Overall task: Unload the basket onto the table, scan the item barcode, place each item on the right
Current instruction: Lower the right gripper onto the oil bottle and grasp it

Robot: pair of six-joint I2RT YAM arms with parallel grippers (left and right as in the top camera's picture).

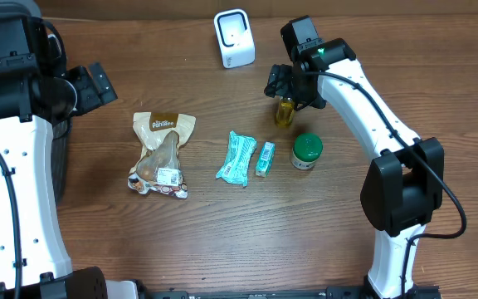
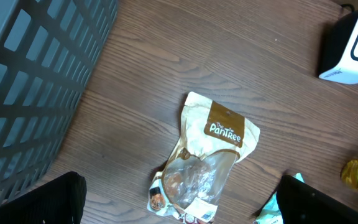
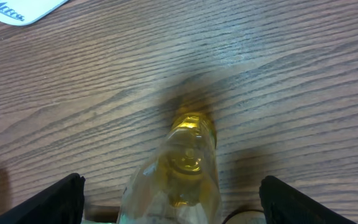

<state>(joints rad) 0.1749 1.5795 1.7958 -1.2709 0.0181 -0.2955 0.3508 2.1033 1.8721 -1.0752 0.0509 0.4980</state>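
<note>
A bottle (image 1: 285, 115) rests on the bench (image 1: 222, 232) under the right hand (image 1: 287, 93), with the scanner (image 1: 234, 38) beyond-left and a jar (image 1: 307, 152) in front.

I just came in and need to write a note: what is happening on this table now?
The right gripper hangs over the small yellow bottle, its jaws open on either side and not touching it. The left gripper, open too, holds nothing and hovers near the basket and the snack bag. The white scanner stands apart at the back; no item is in front of it yet.
</note>
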